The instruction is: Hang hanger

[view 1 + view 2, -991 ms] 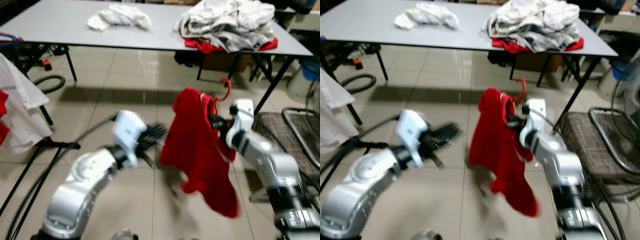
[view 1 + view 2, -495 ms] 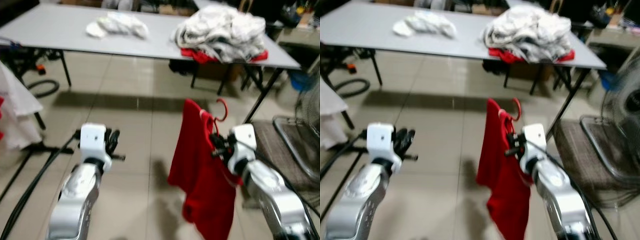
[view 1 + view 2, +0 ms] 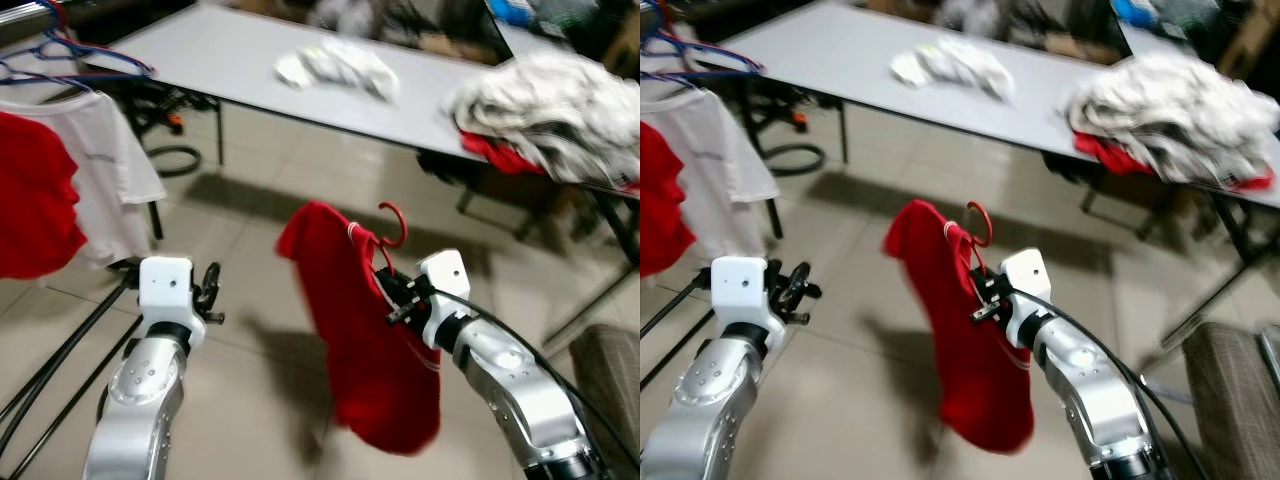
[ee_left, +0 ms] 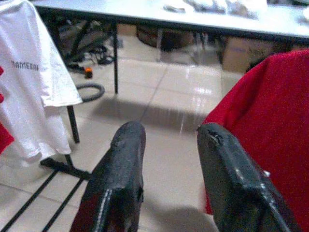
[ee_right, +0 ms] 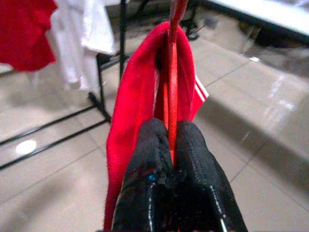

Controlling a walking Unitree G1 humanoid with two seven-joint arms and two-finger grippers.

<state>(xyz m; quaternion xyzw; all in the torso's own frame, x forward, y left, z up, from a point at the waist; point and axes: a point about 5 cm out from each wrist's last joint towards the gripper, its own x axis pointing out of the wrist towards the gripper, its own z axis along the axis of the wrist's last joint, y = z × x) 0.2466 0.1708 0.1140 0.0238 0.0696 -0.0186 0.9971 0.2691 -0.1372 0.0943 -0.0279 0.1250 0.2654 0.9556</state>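
White T-shirt [image 4: 34, 72] hanging on the rack: 1 line of small dark print across the chest, reads roughly "NAMEEAL", first and last letters cut by folds, so spelling uncertain. Same print shows as a faint blurred line on the shirt in the left eye view, not readable there. No other text, brand, number or sign can be read anywhere else in the pictures.
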